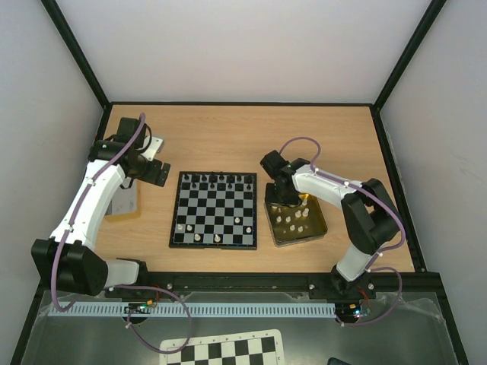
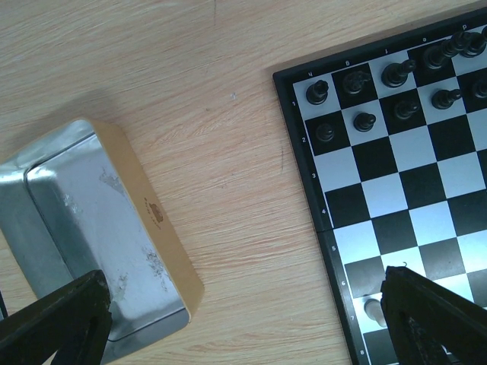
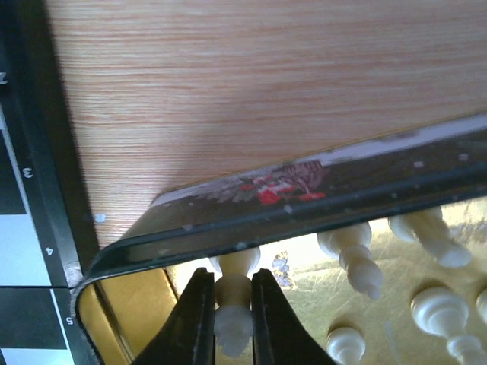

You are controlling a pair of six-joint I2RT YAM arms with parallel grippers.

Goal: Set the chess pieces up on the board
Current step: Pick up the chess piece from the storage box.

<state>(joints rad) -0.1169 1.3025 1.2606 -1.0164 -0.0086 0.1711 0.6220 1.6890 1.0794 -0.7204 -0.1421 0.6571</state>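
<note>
The small board (image 1: pixel 214 211) lies mid-table, with black pieces (image 1: pixel 221 181) on its far rows and a few cream-white pieces (image 1: pixel 199 237) on the near rows. My right gripper (image 1: pixel 284 199) reaches into the far-left corner of the gold tin (image 1: pixel 322 228). In the right wrist view the gripper (image 3: pixel 232 319) is shut on a cream-white piece (image 3: pixel 233 298) just inside the tin's rim (image 3: pixel 266 220). More white pieces (image 3: pixel 358 258) lie in the tin. My left gripper (image 1: pixel 163 173) hovers left of the board, open and empty (image 2: pixel 243 334). The board (image 2: pixel 403 175) and black pieces (image 2: pixel 365 122) show there too.
A shallow silver-lined tin lid (image 1: pixel 125 201) lies left of the board, also in the left wrist view (image 2: pixel 84 220). A printed checkered sheet (image 1: pixel 221 351) lies below the arms' bases. The board's frame (image 3: pixel 23 190) sits close beside the gold tin.
</note>
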